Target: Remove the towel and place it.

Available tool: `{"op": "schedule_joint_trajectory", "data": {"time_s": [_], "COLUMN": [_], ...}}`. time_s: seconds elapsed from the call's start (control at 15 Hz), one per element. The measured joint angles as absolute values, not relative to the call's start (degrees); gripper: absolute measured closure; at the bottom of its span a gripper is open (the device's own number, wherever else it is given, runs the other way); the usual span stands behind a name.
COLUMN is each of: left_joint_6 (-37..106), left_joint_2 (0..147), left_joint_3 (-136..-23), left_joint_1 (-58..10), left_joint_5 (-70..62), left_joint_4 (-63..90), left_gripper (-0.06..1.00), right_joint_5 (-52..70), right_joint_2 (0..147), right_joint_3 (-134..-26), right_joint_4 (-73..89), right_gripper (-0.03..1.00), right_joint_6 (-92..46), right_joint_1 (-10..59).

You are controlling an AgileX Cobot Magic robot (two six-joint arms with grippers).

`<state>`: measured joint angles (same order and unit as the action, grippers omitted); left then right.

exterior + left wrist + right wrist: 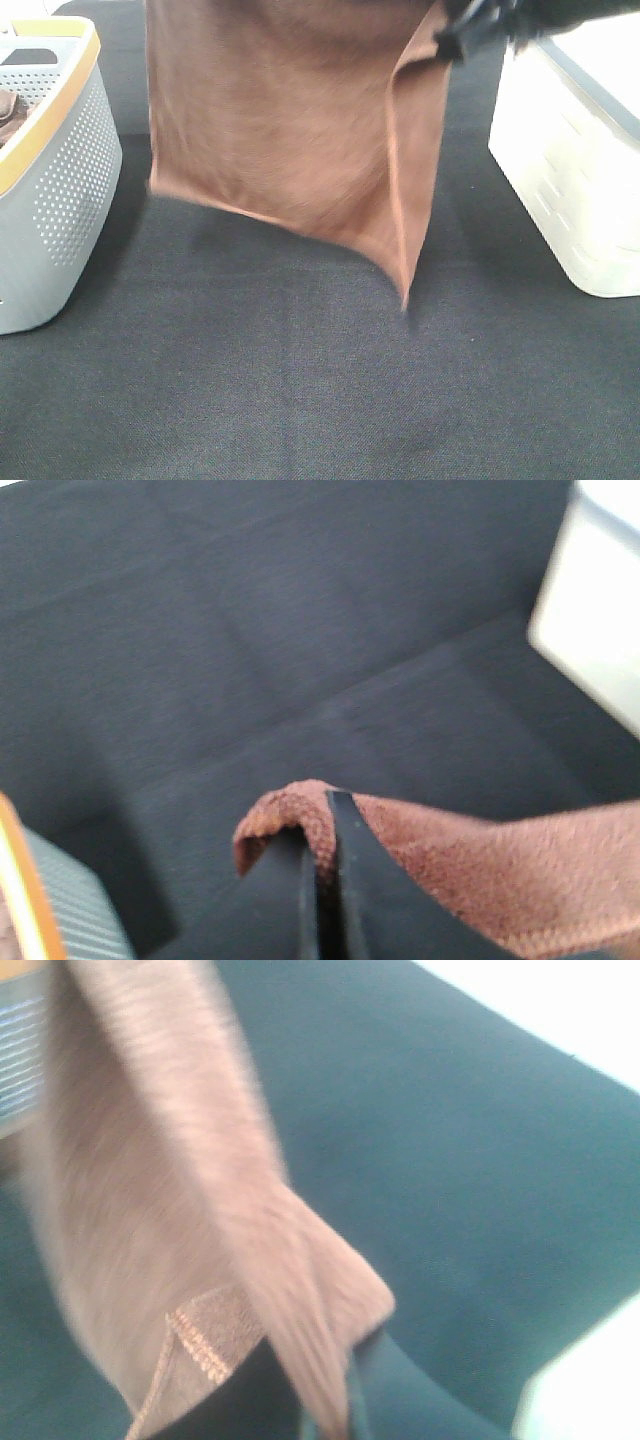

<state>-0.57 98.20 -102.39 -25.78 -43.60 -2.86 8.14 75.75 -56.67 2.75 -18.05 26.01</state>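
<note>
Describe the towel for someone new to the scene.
Over the dark table, between grey basket and white bin, hangs the towel. The left gripper and right gripper hold this reddish-brown cloth aloft, unlike the brown item in the basket.

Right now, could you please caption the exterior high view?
Reddish-brown towel hangs over the dark mat, between grey basket and white bin.

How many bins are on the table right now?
2. The grey basket stands at the left edge of the high view, the white bin at the right edge. The hanging towel screens the far middle, so another could be hidden.
</note>
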Motion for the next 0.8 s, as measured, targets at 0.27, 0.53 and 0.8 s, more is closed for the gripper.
{"op": "schedule_joint_trajectory", "data": {"time_s": [0.27,0.53,0.8], "left_joint_6": [-8.88,-14.55,-14.78], "left_joint_2": [104.56,110.24,116.77], "left_joint_3": [-102.39,-102.39,-102.39], "left_joint_1": [-25.44,-20.23,-18.56], "left_joint_5": [-31.97,-16.10,-8.31], "left_joint_4": [-18.68,-23.43,-23.78], "left_gripper": [0.94,0.94,0.94], "right_joint_5": [3.38,0.46,-8.14], "right_joint_2": [87.66,100.44,107.37], "right_joint_3": [-66.52,-76.43,-80.79], "right_joint_4": [-0.74,-4.81,-5.04], "right_gripper": [0.97,0.97,0.97], "right_joint_6": [-23.66,-36.78,-39.71], "right_joint_1": [22.46,21.83,19.02]}}
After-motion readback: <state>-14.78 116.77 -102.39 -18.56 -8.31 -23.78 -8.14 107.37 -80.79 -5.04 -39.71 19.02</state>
